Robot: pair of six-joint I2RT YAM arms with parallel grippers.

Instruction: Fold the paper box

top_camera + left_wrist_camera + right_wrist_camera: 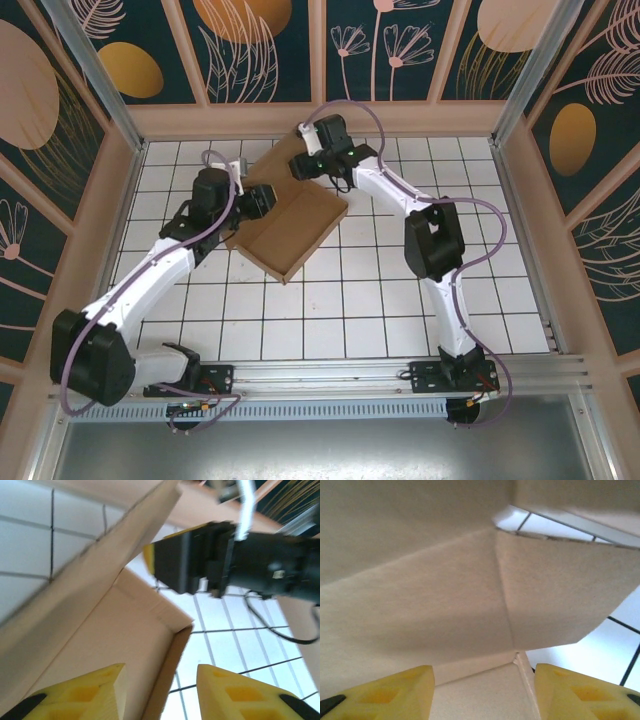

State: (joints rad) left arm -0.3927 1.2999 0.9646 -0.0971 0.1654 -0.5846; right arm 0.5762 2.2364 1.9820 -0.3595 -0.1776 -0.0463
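Left tool (160, 669), spread, is above paper box (290, 235); right tool (484, 667), spread, faces flap.

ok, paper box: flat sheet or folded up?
Partly folded: the paper box is a shallow open tray, side walls up, one flap raised, not closed.

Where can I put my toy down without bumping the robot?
Bare white tiles lie in front of the brown cardboard box, between the white left arm and right arm, and from the right arm to the wall. Crowded at the back, where both arms meet the box.
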